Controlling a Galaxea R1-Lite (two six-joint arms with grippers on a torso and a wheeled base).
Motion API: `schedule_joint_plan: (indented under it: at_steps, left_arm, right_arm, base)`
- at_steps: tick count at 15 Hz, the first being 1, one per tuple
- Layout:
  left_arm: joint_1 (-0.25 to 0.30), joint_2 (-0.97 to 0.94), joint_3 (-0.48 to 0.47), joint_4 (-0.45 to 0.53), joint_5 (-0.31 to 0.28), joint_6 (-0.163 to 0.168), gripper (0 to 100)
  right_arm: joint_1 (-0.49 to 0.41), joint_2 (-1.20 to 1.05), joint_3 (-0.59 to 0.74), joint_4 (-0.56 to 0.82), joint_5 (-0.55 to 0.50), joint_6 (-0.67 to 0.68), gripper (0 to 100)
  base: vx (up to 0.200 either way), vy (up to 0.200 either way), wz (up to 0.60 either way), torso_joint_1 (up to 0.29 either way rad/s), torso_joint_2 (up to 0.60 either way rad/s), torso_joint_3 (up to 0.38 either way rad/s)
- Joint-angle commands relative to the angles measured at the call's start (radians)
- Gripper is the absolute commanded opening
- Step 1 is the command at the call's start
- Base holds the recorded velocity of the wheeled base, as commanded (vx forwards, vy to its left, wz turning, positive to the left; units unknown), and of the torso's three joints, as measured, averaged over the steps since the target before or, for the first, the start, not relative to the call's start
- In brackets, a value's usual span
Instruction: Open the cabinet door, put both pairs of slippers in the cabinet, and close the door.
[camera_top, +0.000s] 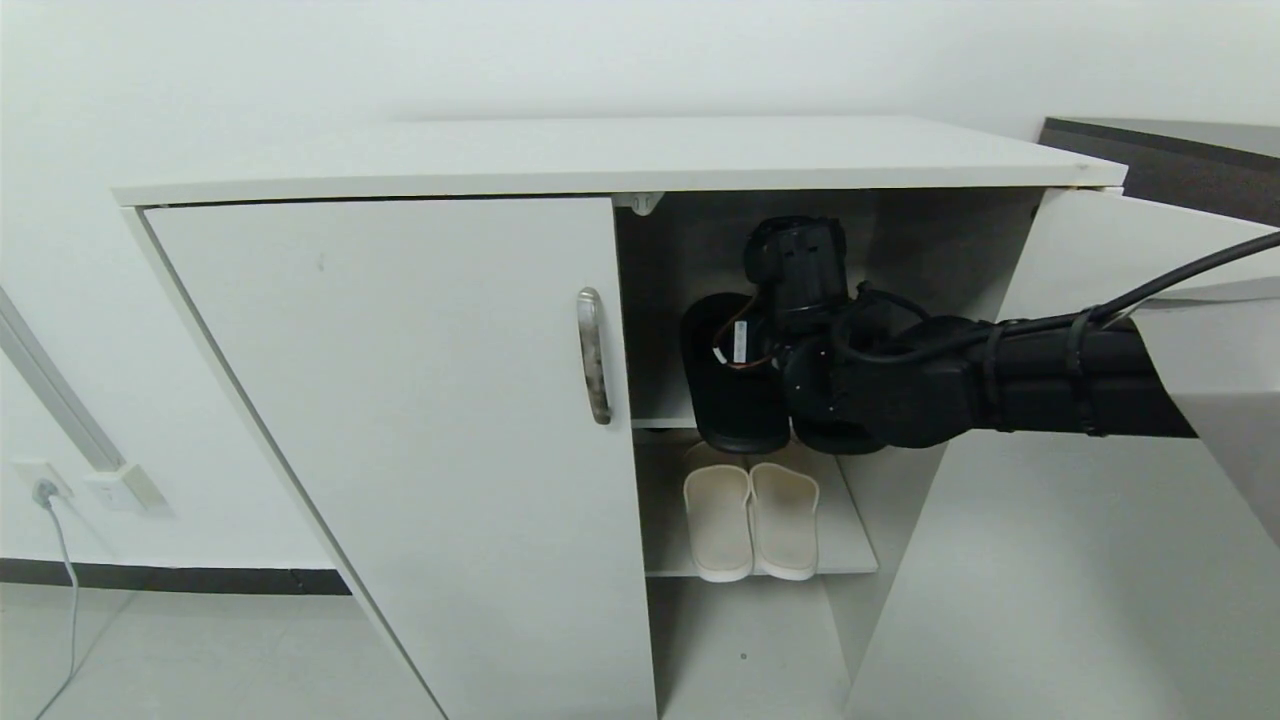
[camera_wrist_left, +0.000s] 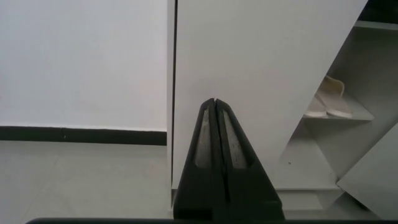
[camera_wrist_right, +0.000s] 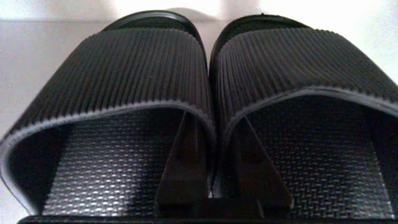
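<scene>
At the far left, a wall socket (camera_top: 40, 488) with a grey cable (camera_top: 68, 580) hanging from it sits low on the wall, above a dark skirting strip (camera_top: 170, 578). Next comes the white cabinet (camera_top: 600, 155). Its left door (camera_top: 400, 420) is closed and covers that half, with a metal handle (camera_top: 593, 355) near its inner edge. My left claw (camera_wrist_left: 215, 102) is low in front of this closed door, its 2 fingers pressed flat together with nothing between them.

Right of the handle the cabinet stands open, showing 2 shelves. At the upper shelf (camera_top: 655, 422) are the black slippers (camera_top: 730, 400), side by side, their heels reaching out past the shelf's front edge. My right claw (camera_wrist_right: 214, 121) has 1 finger inside each slipper and pinches their 2 inner walls together, so it is holding the pair. I cannot tell whether the soles rest on the shelf. On the lower shelf (camera_top: 850, 545) the white slippers (camera_top: 750, 520) lie flat, touching each other, toes pointing inward.

My right arm (camera_top: 1000, 385) comes in from the right across the opening and hides most of the right black slipper, but not its heel. Farthest right, the right door (camera_top: 1100, 520) is swung wide open.
</scene>
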Motion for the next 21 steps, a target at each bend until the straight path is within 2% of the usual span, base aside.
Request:
schedule_joint_plan:
  at_steps: [1, 7, 8, 12, 17, 20, 21]
  left_arm:
    - [0.001, 0.001, 0.000, 0.000, 0.000, -0.001, 0]
    - [0.001, 0.001, 0.000, 0.000, 0.001, -0.002, 0]
    - [0.001, 0.001, 0.000, 0.000, 0.001, -0.001, 0]
    - [0.001, 0.001, 0.000, 0.000, 0.001, -0.002, 0]
    - [0.001, 0.001, 0.000, 0.000, 0.000, -0.002, 0]
    - [0.001, 0.001, 0.000, 0.000, 0.001, -0.001, 0]
    - [0.001, 0.001, 0.000, 0.000, 0.000, -0.001, 0]
  right_arm:
    - [0.001, 0.026, -0.027, 0.003, 0.001, 0.001, 0]
    - [-0.009, 0.043, -0.036, 0.006, 0.001, 0.004, 0]
    - [-0.009, 0.043, -0.036, 0.006, 0.001, 0.006, 100]
    - [-0.006, 0.035, -0.024, 0.006, -0.001, 0.007, 100]
    - [0.033, -0.113, 0.151, -0.007, -0.007, 0.012, 100]
    - [0.111, -0.235, 0.292, -0.014, -0.011, 0.013, 100]
    - [0.154, -0.291, 0.375, -0.048, -0.010, 0.015, 100]
  base:
    - [0.000, 0.000, 0.00, 0.000, 0.00, 0.000]
    - [0.000, 0.000, 0.00, 0.000, 0.00, 0.000]
    - [0.000, 0.000, 0.00, 0.000, 0.00, 0.000]
    - [0.000, 0.000, 0.00, 0.000, 0.00, 0.000]
    - [0.000, 0.000, 0.00, 0.000, 0.00, 0.000]
    - [0.000, 0.000, 0.00, 0.000, 0.00, 0.000]
    - [0.000, 0.000, 0.00, 0.000, 0.00, 0.000]
